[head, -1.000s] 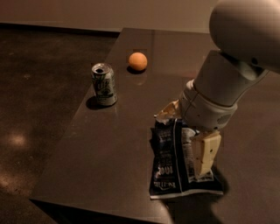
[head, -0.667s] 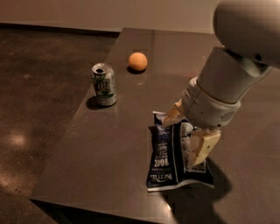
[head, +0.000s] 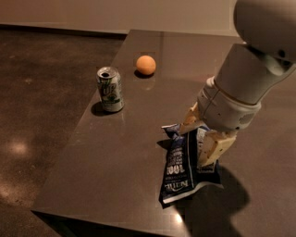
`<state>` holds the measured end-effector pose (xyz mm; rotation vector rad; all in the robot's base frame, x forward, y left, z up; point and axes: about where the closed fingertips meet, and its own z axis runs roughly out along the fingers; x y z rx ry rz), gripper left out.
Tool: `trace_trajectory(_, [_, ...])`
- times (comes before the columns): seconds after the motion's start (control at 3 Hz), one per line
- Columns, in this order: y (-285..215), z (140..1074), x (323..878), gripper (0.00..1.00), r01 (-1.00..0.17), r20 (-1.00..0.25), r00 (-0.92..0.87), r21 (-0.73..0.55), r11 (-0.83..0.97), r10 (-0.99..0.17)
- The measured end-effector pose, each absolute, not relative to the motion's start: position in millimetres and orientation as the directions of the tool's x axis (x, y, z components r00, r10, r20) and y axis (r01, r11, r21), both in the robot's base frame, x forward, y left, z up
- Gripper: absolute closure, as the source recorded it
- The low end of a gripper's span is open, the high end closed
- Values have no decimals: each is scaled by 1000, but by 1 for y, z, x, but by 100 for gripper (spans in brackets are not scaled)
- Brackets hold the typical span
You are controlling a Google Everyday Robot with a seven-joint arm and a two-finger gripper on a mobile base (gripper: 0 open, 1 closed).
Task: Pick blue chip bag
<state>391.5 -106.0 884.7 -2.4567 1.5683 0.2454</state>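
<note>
Over the last second the blue chip bag (head: 185, 171) has changed its pose more than its place. A second ago it lay more slackly under the arm. Now it hangs steeper and more crumpled, with its lower corner swung slightly to the left and a broad dark shadow spread on the tabletop (head: 115, 162) beneath and to the right of it. The hand (head: 200, 146) has stayed where it was, at the right front part of the tabletop. Its tan fingers (head: 213, 149) are clenched on the upper part of the bag, one on each side of the foil, and the thick white arm (head: 249, 78) rises from them toward the upper right. I judge that the grasp has been made and the bag's weight is passing to the hand. Whether the bottom edge is already clear of the surface or still brushing it cannot be told, so the lift is at most only begun. The green-and-silver soda can (head: 110, 89) stands upright well to the left, and the orange (head: 145, 65) sits just behind it. Both are where they were and well apart from the bag. The tabletop is a dark brown, glossy slab that shows dim reflections, and its near edge runs just below the bag. Around it lies a dark polished floor (head: 37, 92) with a few pale light patches, and a light wall (head: 138, 14) runs along the top.
</note>
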Motion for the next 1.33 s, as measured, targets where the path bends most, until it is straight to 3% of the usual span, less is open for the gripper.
trace_trajectory(0.33, [-108, 900, 396, 100, -917, -273, 399, -105, -385, -875])
trace_trajectory(1.33, [-101, 995, 412, 100, -923, -395, 380, -223, -314, -836])
